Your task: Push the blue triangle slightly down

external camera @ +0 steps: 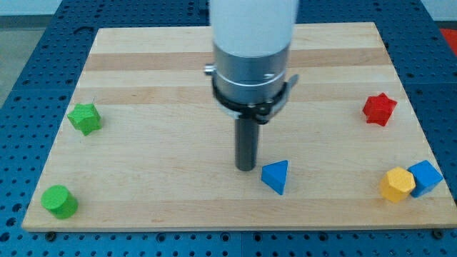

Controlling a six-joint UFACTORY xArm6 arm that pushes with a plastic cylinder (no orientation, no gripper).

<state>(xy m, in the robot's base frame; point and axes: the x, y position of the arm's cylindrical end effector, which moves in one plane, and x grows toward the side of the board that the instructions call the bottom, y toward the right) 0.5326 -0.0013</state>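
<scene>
The blue triangle (275, 176) lies on the wooden board (164, 185), a little right of centre and near the view's bottom. My tip (245, 168) stands on the board just to the triangle's left and slightly above it, close to its left edge, with a small gap showing. The rod hangs from the white and grey arm body (253, 57) at the view's top centre.
A red star block (378, 108) sits at the right. A yellow block (397, 185) touches a blue cube (426, 177) at the bottom right edge. A green star block (85, 118) is at the left and a green cylinder (58, 201) at the bottom left.
</scene>
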